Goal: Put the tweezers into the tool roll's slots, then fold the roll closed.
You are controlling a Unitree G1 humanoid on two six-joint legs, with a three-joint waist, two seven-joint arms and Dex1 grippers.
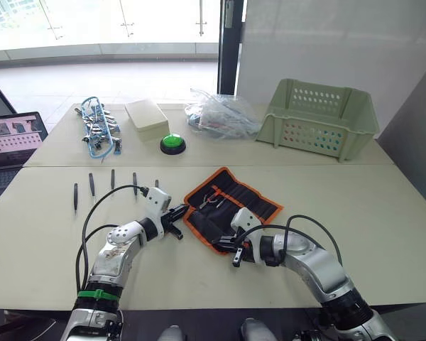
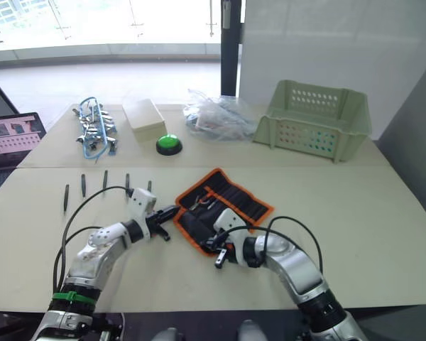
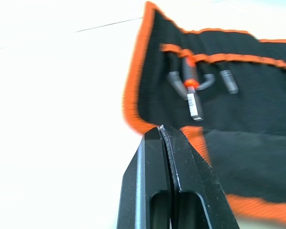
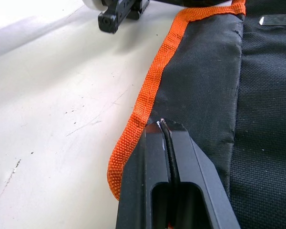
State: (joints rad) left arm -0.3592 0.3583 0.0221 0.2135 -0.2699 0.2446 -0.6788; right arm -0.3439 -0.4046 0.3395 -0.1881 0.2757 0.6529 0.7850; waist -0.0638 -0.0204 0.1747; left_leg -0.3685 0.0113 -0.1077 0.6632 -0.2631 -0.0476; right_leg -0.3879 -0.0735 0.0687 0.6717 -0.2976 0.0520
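The left pincer (image 1: 177,222) has its two fingers pressed together with nothing between them, its tip just beside the orange left edge of the tool roll (image 1: 231,206); in the left wrist view the tip sits at the roll's orange border, though contact cannot be told. The right pincer (image 1: 227,250) is likewise closed, fingers together, at the roll's near corner, where the right wrist view shows its tip over the orange edging and black cloth; whether it pinches the fabric cannot be told. The roll lies open and flat on the table (image 1: 383,213), turned at a slant, between the two pincers, with a small orange-handled tool (image 3: 193,90) already in its pockets. The five tweezers (image 1: 112,178) lie in a row on bare table beyond and to the left of the left pincer, apart from one another and well apart from the roll; the nearest one is close behind the left wrist. Both forearms reach inward, low over the table, elbows out, so the pincers point toward each other across the roll's near-left corner. Open table spreads to the right of the roll and along the near edge. Farther back stand a green button (image 1: 172,144), a pale box (image 1: 146,118), a blue-corded tool cluster (image 1: 98,126), a clear bag (image 1: 220,114) and a green basket (image 1: 319,117); a laptop (image 1: 13,138) sits at the far left.
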